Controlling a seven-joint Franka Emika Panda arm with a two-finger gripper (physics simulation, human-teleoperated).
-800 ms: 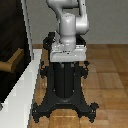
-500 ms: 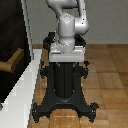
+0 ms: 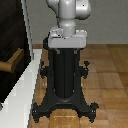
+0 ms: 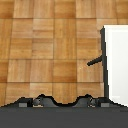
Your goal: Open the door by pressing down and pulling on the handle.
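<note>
The arm (image 3: 69, 12) at the top centre of the exterior view has smooth, rounded light-grey segments ending in a flat pale-grey gripper hand; beneath it stands a tall black pedestal (image 3: 65, 70) with small knobs on its sides and splayed black feet on the floor

1. One door (image 3: 12, 47): a single dark panel with a white frame edge, just beside the pedestal, on the exterior view's left.
2. One handle (image 3: 11, 62): a single tan lever sticking out of the door, on the side facing the pedestal.
3. One pedestal (image 3: 65, 75): a single black column on splayed feet.
4. One robot arm (image 3: 70, 12): a single grey-white arm, mounted directly on top of the pedestal.
5. One wooden floor (image 3: 107, 75), under the pedestal.
</note>
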